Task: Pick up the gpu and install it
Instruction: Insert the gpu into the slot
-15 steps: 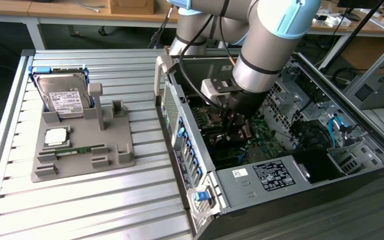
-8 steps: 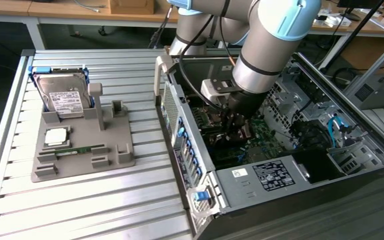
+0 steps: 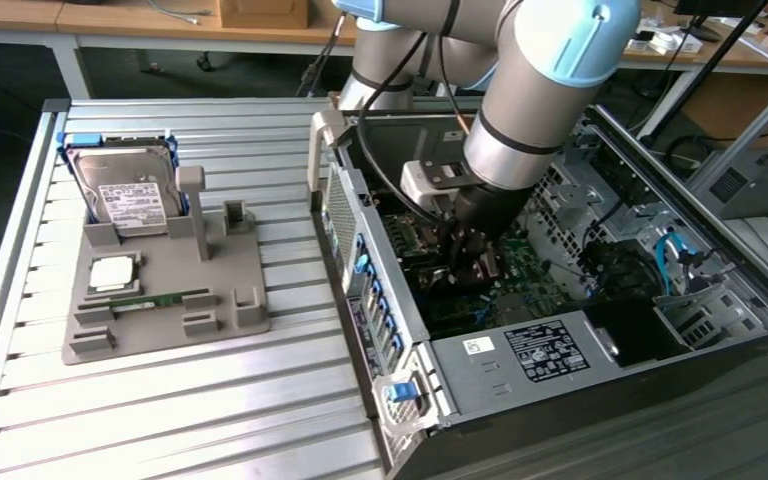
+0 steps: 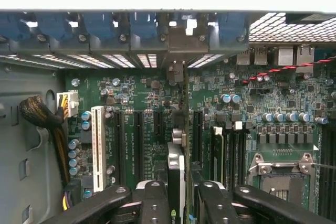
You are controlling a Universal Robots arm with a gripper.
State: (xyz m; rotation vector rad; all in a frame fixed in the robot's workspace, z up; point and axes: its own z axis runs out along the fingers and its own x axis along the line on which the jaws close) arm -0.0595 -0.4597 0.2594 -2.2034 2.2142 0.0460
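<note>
My gripper [image 3: 471,262] reaches down into the open computer case [image 3: 357,215], over the green motherboard [image 4: 142,103]. In the wrist view the gpu [image 4: 177,166] appears edge-on as a thin dark card standing upright between the black fingers [image 4: 155,203]. My gripper [image 4: 181,205] is shut on it. The card's metal end bracket [image 4: 176,69] points at the case's rear slot openings [image 4: 110,59]. It runs along the row of black expansion slots [image 4: 137,135], and whether it sits in a slot cannot be told.
A grey fixture [image 3: 157,300] on the slatted table at the exterior view's left holds a hard drive [image 3: 124,190], a processor chip [image 3: 113,270] and a green memory stick [image 3: 157,298]. Inside the case are a white slot [image 4: 97,140], a cable bundle [image 4: 44,119] and the processor socket [image 4: 281,174].
</note>
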